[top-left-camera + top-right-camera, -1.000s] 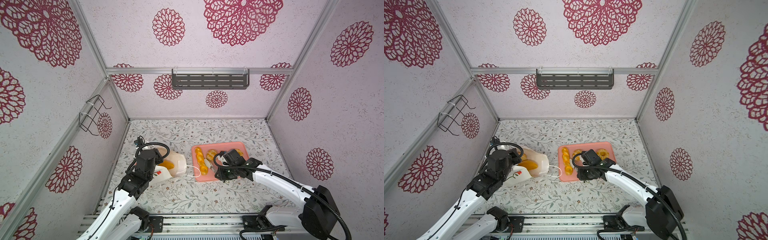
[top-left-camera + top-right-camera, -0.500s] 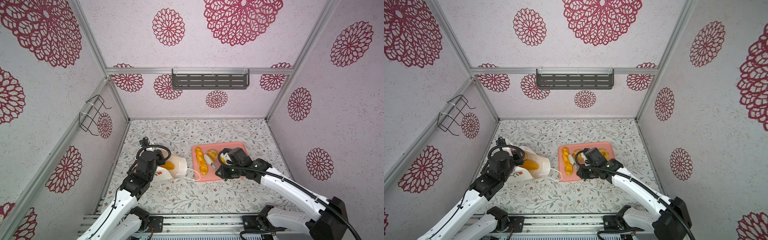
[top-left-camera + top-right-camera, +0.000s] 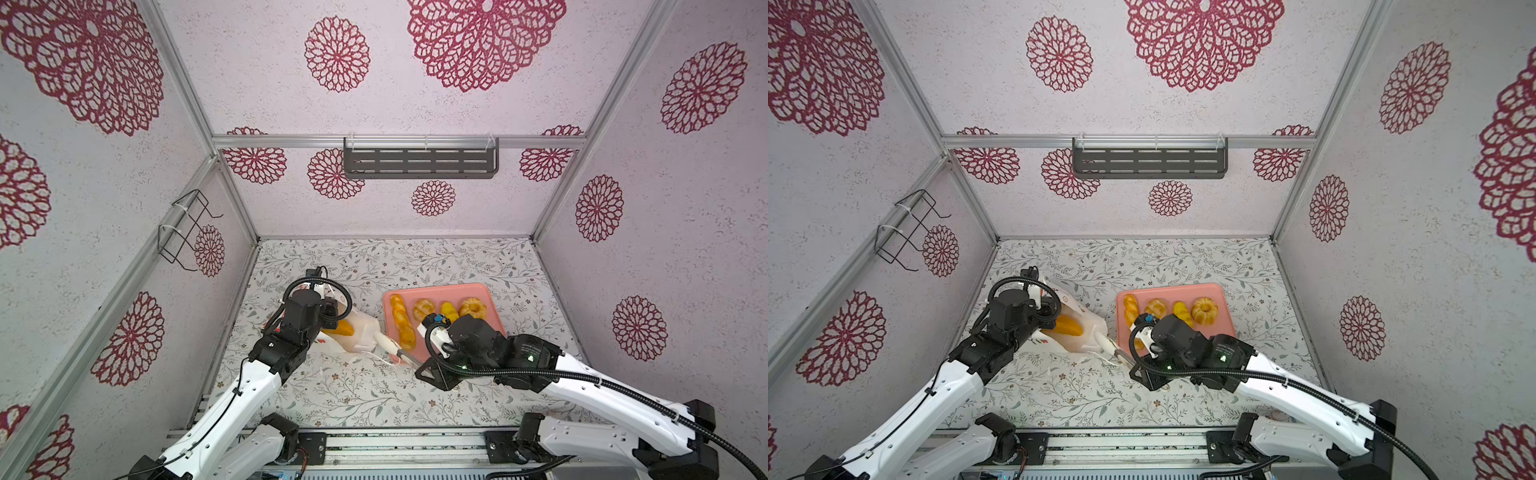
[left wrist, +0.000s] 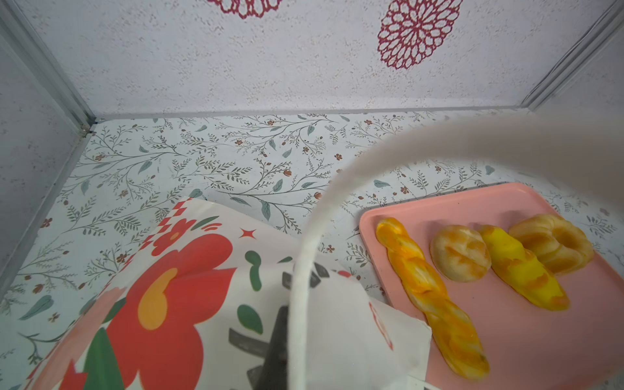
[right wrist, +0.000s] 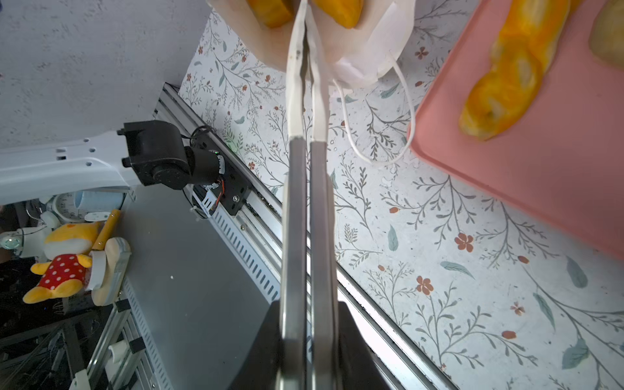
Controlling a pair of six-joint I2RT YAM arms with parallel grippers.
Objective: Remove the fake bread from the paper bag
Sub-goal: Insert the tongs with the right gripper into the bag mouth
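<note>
Fake bread, glossy golden-orange toy pieces (image 3: 343, 328), lies inside the white paper bag (image 3: 365, 332); your left hand (image 3: 332, 309) clamps its rim, holding the mouth open for the closed right hand (image 5: 304, 27)

the right gripper (image 3: 380, 338) is swinging off the tray (image 3: 436, 289), tips now coming to the bag (image 3: 361, 332) mouth; the left arm (image 3: 299, 316) is nudging inward.

paper bag (image 3: 361, 334): on side, open | fake bread (image 3: 401, 322): 4 out, some inside
</note>
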